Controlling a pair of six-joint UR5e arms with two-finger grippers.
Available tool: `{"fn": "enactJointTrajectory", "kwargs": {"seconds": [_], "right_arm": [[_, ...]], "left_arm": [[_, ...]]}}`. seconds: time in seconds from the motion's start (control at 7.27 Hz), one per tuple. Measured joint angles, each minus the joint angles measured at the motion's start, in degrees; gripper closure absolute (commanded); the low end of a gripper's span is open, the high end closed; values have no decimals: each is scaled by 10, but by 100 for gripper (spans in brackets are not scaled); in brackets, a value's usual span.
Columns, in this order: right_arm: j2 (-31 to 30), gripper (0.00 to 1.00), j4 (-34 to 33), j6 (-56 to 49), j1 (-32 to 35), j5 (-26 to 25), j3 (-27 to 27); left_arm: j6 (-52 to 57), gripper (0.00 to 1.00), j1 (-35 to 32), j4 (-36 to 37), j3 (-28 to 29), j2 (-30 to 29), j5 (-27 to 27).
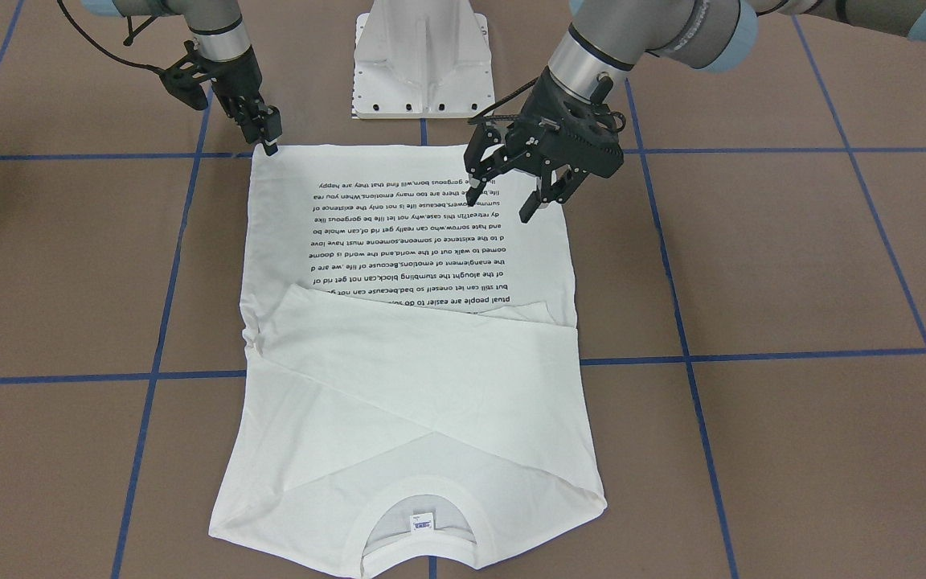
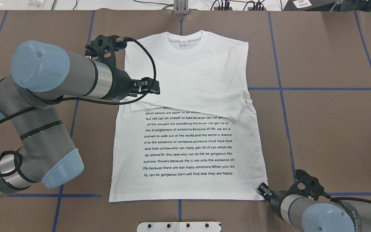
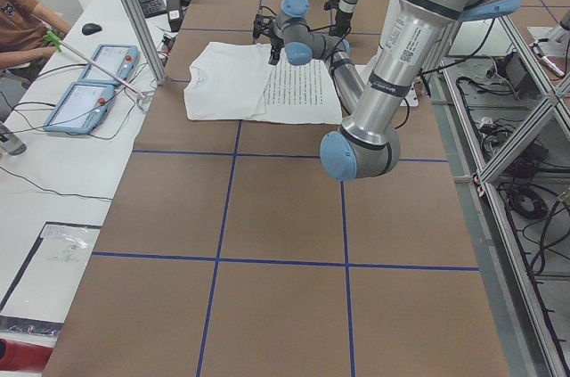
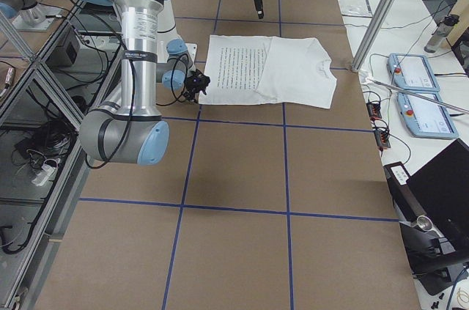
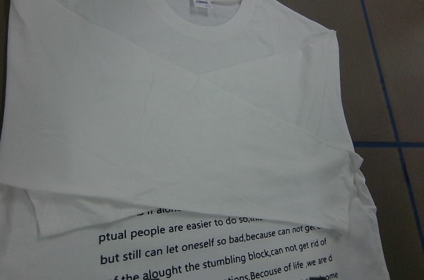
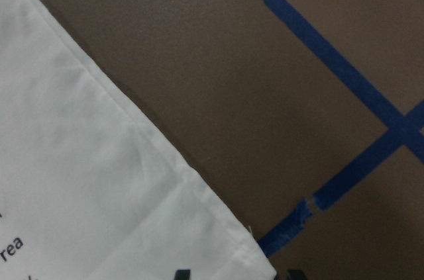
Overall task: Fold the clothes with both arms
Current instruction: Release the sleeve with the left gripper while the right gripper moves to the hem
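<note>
The white long-sleeved T-shirt (image 1: 407, 378) lies flat on the brown table, black text up (image 2: 188, 138). Both sleeves are folded across the chest. The collar with its small label (image 2: 183, 41) is on the far side from the robot. My left gripper (image 1: 503, 201) is open and empty. It hovers above the shirt's left edge near the folded sleeve (image 2: 150, 87). Its wrist view shows the collar and crossed sleeves (image 5: 199, 128). My right gripper (image 1: 270, 143) is low at the near right hem corner (image 2: 262, 188). Its tips stand apart on either side of that corner (image 6: 235, 275).
The white pedestal base (image 1: 423, 64) stands at the table's near edge between the arms. Blue tape lines (image 2: 279, 88) cross the brown table top. An operator (image 3: 22, 20) and teach pendants (image 3: 89, 83) are beyond the table's far edge, behind aluminium posts (image 4: 374, 20).
</note>
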Motion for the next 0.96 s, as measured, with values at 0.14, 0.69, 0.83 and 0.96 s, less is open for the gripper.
{"fn": "enactJointTrajectory", "kwargs": {"seconds": [0.14,0.69,0.83,0.96], "right_arm": [[-1,42,0,0,-1,0,0],[-2,49,-1,0,-7,2,0],[-2,49,-1,0,-9,3,0],[-2,49,-1,0,-10,3,0]], "left_arm": [[0,18,0,0,-2,2,0],[0,18,-1,0,-4,3,1],[0,18,-1,0,-4,3,1],[0,18,-1,0,-4,3,1]]}}
